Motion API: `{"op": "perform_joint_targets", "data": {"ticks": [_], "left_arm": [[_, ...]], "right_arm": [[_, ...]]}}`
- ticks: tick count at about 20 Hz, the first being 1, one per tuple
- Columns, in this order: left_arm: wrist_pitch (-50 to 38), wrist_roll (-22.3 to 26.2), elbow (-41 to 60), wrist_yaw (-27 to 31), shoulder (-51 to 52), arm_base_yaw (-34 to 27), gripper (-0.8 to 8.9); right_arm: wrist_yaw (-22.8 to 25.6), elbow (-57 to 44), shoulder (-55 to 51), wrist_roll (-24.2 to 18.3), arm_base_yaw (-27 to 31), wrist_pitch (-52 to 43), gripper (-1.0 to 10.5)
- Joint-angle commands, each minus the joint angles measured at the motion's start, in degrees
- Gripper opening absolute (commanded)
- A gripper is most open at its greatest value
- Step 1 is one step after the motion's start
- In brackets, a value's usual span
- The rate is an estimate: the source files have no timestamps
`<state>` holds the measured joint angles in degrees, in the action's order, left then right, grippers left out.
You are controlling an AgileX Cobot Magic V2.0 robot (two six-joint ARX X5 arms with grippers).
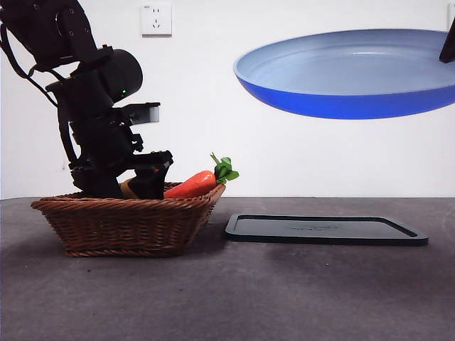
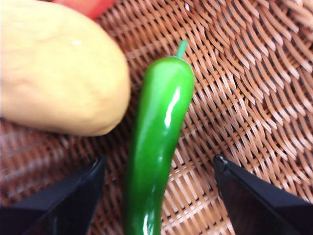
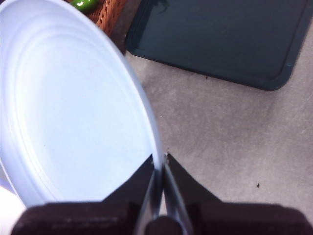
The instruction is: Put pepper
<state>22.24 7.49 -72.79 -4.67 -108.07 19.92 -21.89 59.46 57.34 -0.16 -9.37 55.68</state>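
Left wrist view: left gripper [image 2: 159, 196] spread wide astride pepper [image 2: 156, 147], ungrasped on basket [image 2: 244, 73] floor | right gripper [image 3: 160, 164] clamped on plate [image 3: 73, 112] rim, aloft beside basket | lift, transfer pending

A test bench: bare white wall [image 1: 213, 106], wall socket [image 1: 156, 19], grey table [image 1: 227, 298].
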Motion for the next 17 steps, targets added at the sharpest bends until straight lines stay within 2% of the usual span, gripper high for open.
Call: {"op": "perform_joint_targets", "data": {"ticks": [1,5,15,17], "left_arm": [[-0.9,0.3,-1.0,0.1,-1.8,0.1,3.86],[-1.0,0.3,-1.0,0.2,-1.9,0.1,2.93],[0.9,0.0,-1.0,3.4,-2.8,0.9,2.68],[1.0,-0.2,-1.0,4.7,-2.8,1.4,2.01]], "right_arm": [[-0.3,0.8,0.2,0.7,-0.1,-0.7,0.0],[-0.3,0.8,0.2,0.7,-0.1,-0.7,0.0],[-0.5,0.8,0.2,0.5,-0.1,-0.8,0.0],[-0.5,0.8,0.2,0.5,-0.1,-0.8,0.0]]}}
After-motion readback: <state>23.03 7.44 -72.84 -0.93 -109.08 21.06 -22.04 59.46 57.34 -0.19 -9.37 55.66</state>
